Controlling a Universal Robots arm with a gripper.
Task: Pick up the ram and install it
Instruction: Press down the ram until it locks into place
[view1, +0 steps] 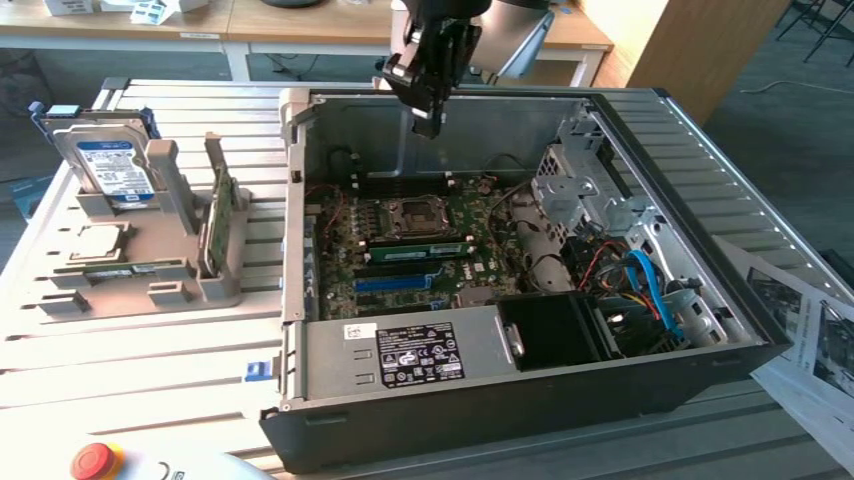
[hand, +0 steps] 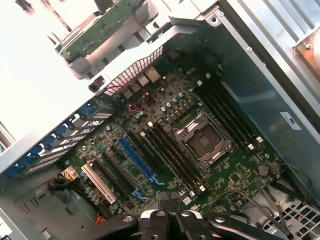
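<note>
Exterior view.
- End effector (view1: 427, 125): hangs above the rear of the open computer case (view1: 747, 330), jaws fully closed, nothing visibly between them.
- Ram (view1: 416, 250): a long green stick lying seated in a motherboard slot just below the CPU socket (view1: 404, 212), long axis running across the case toward the view's left and right. It lies below the end effector and nearer the camera.
- Motherboard (view1: 387, 290): blue expansion slot (view1: 398, 283) beneath the ram.
- Parts holder (view1: 160, 270) on the slatted tabletop (view1: 134, 370), at the view's left: hard drive (view1: 110, 170) upright, one broader green card (view1: 218, 215) standing on edge.
- Red stop button (view1: 94, 460) at the near corner.

Wrist view.
- End effector (hand: 170, 220): closed fingertips meet at the picture's edge, holding nothing.
- Motherboard (hand: 240, 170): CPU socket (hand: 202, 141) flanked by parallel dark memory slots (hand: 170, 150); whether the ram sits among them I cannot tell.
- Blue expansion slot (hand: 137, 160) and white slot (hand: 98, 183) lie beside them.
</note>
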